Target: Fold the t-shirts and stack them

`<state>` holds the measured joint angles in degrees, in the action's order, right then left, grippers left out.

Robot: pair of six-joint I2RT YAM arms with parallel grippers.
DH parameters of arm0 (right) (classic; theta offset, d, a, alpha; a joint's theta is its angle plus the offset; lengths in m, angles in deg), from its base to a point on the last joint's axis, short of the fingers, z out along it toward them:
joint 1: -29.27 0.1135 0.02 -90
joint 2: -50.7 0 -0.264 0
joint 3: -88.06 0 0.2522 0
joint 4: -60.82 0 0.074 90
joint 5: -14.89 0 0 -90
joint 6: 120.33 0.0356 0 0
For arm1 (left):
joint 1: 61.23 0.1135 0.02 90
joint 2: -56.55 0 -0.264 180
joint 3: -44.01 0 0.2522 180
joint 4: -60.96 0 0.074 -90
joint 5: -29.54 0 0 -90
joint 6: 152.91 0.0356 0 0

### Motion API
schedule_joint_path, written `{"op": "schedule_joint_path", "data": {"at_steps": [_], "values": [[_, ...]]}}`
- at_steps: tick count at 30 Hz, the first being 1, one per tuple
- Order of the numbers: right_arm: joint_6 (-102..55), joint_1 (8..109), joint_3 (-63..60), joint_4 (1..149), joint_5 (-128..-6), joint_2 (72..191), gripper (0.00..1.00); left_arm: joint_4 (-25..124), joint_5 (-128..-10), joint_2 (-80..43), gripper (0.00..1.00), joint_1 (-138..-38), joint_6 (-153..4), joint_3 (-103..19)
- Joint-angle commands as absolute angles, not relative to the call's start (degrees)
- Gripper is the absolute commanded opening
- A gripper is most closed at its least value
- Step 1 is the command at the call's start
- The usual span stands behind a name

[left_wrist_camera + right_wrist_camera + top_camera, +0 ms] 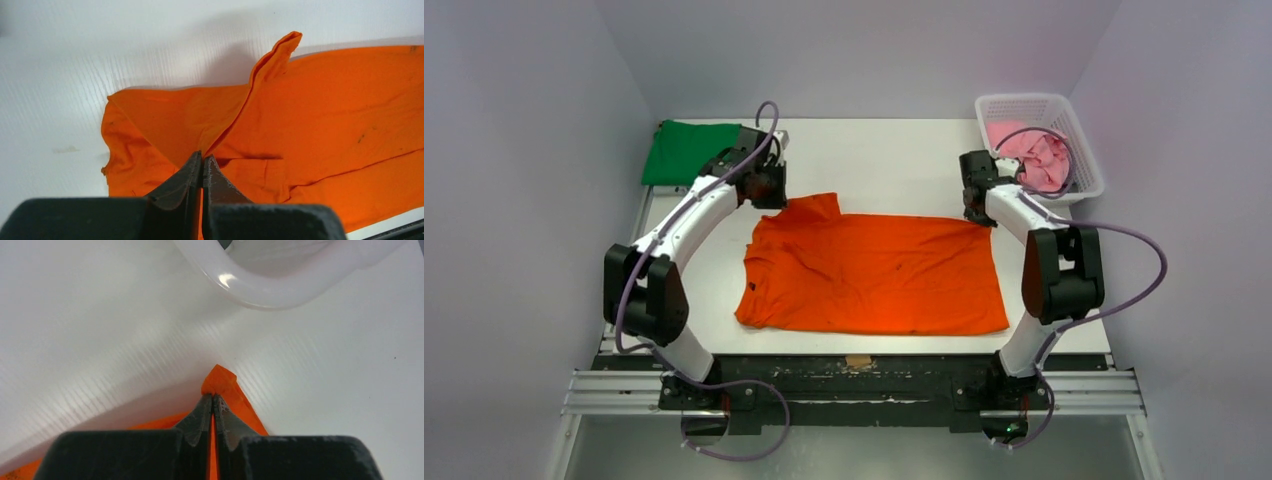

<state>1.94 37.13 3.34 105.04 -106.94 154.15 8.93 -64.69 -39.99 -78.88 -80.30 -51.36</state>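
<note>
The orange t-shirt (pixel 874 275) lies spread across the middle of the table. My left gripper (pixel 769 192) is shut on its far left part near the sleeve; in the left wrist view (pixel 202 156) the cloth (pixel 300 125) rises in a fold from the shut jaws. My right gripper (pixel 977 212) is shut on the shirt's far right corner; the right wrist view (pixel 213 397) shows the orange corner (pixel 218 380) pinched and sticking out past the tips. A folded green t-shirt (pixel 686 150) lies at the far left. A pink t-shirt (pixel 1029 155) sits in the basket. The dark blue shirt is out of view.
The white lattice basket (pixel 1079 135) stands at the far right corner, right behind my right gripper; its rim (pixel 260 287) shows in the right wrist view. The table's front edge (pixel 854 355) runs just below the shirt's hem.
</note>
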Motion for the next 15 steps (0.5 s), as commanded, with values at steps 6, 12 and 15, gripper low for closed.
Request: {"op": "schedule_joint_path", "data": {"at_steps": [6,12,15], "values": [[-0.57,37.49,12.7,105.07,-105.09,140.04,0.0,12.24,-62.9,-23.95,0.0,-78.98,-83.97,-38.02],[-0.89,37.46,16.26,105.96,-104.82,134.11,0.0,12.41,-61.79,-14.16,0.0,-79.11,-86.99,-29.53],[-0.95,37.53,18.03,105.43,-104.68,132.09,0.0,12.74,-61.76,-10.91,0.0,-79.45,-88.42,-25.38]]}}
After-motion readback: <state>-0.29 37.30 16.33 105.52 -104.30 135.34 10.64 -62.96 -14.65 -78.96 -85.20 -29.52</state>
